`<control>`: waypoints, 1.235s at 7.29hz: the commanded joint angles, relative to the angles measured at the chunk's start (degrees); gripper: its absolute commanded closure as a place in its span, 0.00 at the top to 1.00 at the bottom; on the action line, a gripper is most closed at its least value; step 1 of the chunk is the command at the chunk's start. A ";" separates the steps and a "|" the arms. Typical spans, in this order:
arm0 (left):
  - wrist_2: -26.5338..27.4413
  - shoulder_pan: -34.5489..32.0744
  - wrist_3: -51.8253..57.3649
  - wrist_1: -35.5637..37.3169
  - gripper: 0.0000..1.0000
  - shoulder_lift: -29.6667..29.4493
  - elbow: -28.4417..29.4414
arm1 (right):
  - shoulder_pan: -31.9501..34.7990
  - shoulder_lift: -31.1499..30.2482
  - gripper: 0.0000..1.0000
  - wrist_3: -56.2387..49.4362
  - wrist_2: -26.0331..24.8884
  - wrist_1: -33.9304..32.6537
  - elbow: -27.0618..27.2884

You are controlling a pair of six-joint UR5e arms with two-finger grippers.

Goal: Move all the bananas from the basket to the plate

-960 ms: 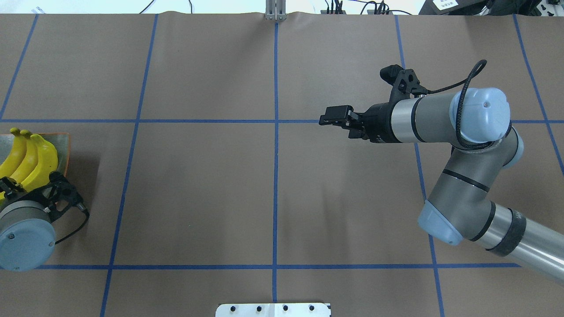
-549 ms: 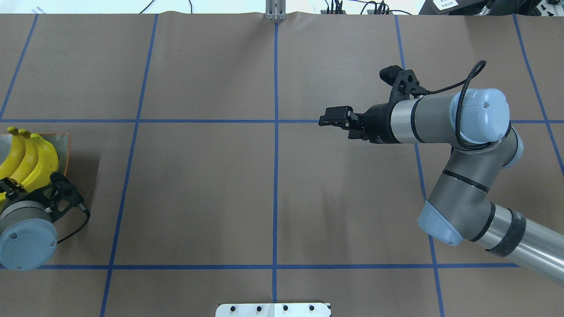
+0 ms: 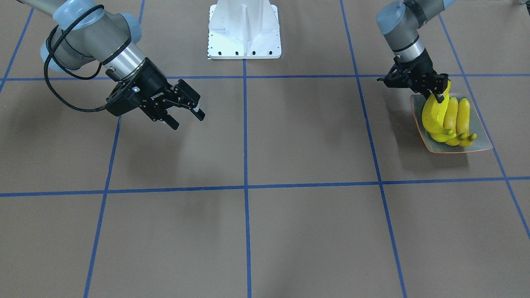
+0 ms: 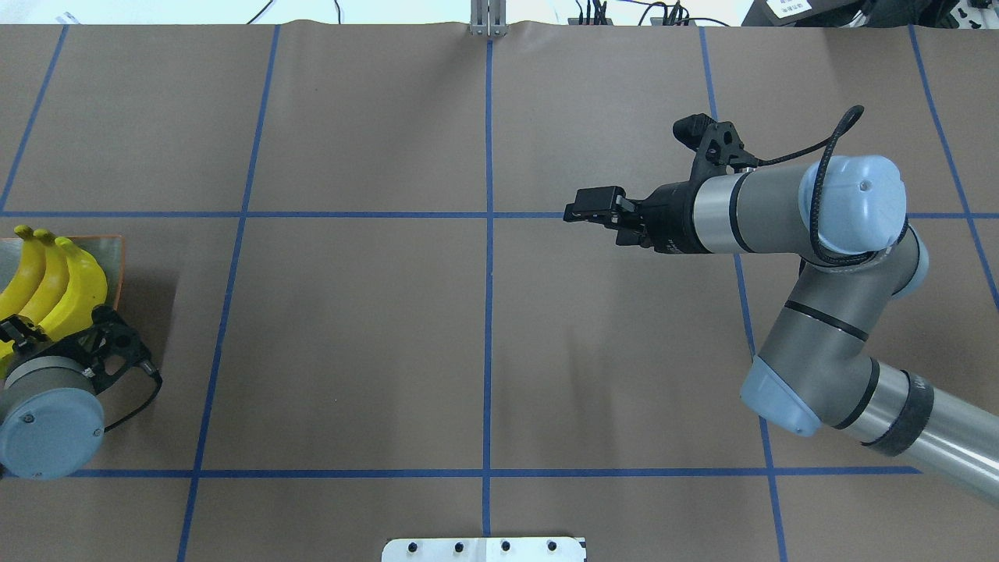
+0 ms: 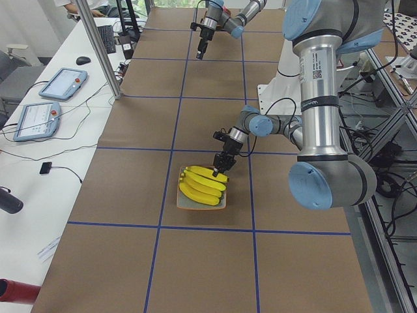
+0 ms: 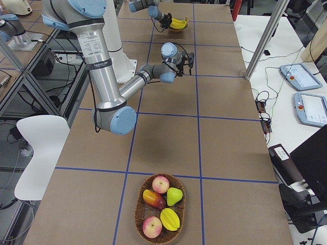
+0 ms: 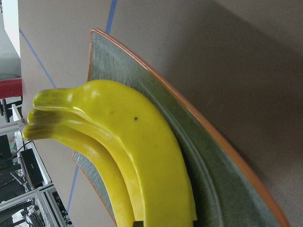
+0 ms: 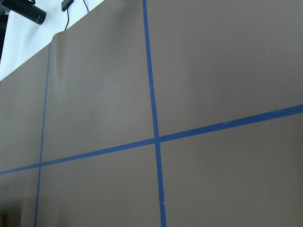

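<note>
Several yellow bananas [image 3: 449, 118] lie side by side on the square grey-green plate [image 3: 480, 145] with the orange rim, at the table's left end [image 4: 113, 254]. My left gripper [image 3: 442, 94] stands over the plate's near edge and is shut on the tip end of the uppermost banana [image 3: 432, 111], which leans on the others. In the left wrist view this banana [image 7: 147, 161] fills the middle above the plate [image 7: 142, 75]. My right gripper [image 3: 186, 119] is open and empty, hovering above bare table right of centre [image 4: 575, 212].
A wicker basket [image 6: 138, 212] with apples, a pear and other fruit stands far off at the table's right end; no banana shows in it. The white robot base [image 3: 244, 29] is at the near middle edge. Blue tape lines grid the brown table.
My left arm has stayed almost still, and so has the held banana. The right arm has stayed still.
</note>
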 commanded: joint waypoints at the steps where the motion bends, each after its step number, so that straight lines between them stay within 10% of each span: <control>1: 0.00 -0.08 -0.02 -0.09 1.00 -0.86 -0.08 | 0.06 -0.09 1.00 0.07 0.00 0.00 0.38; 9: -11.30 -5.96 -6.24 -0.18 1.00 -18.33 -3.95 | 1.20 -3.05 1.00 -0.20 -0.35 0.00 1.78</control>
